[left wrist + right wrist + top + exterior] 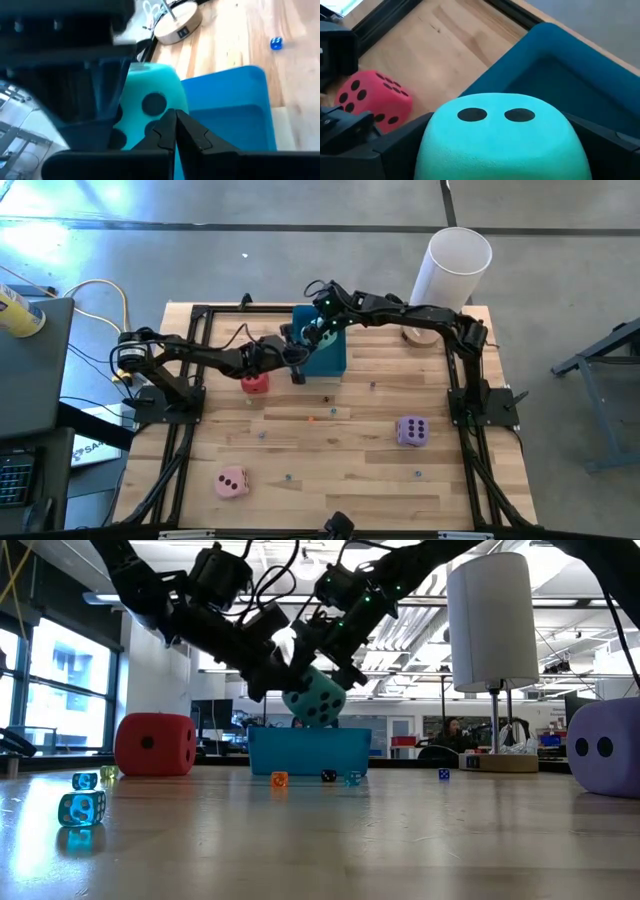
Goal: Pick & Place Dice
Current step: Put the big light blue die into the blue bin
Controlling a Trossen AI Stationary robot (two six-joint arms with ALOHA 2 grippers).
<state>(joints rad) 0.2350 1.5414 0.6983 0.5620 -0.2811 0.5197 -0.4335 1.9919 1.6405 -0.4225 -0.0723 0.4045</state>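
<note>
A teal die with dark pips hangs above the blue tray, between the fingers of my right gripper. My left gripper is shut, its tips at the teal die's pipped face, coming from the table's left. The red die sits on the table left of the tray. On the table's right half stands the purple die. The pink die rests near the front left. My right gripper pinches the teal die by two opposite sides, one finger on each. The fingers slant down from the table's far right. The die is lifted clear above the tray, tilted. My left gripper's shut tips stand at the die's pipped face; whether they touch it I cannot tell.
A white cylinder on a round wooden base stands at the far right corner. Several tiny coloured dice lie scattered on the wooden top. Black frame rails run along the table's left and right sides.
</note>
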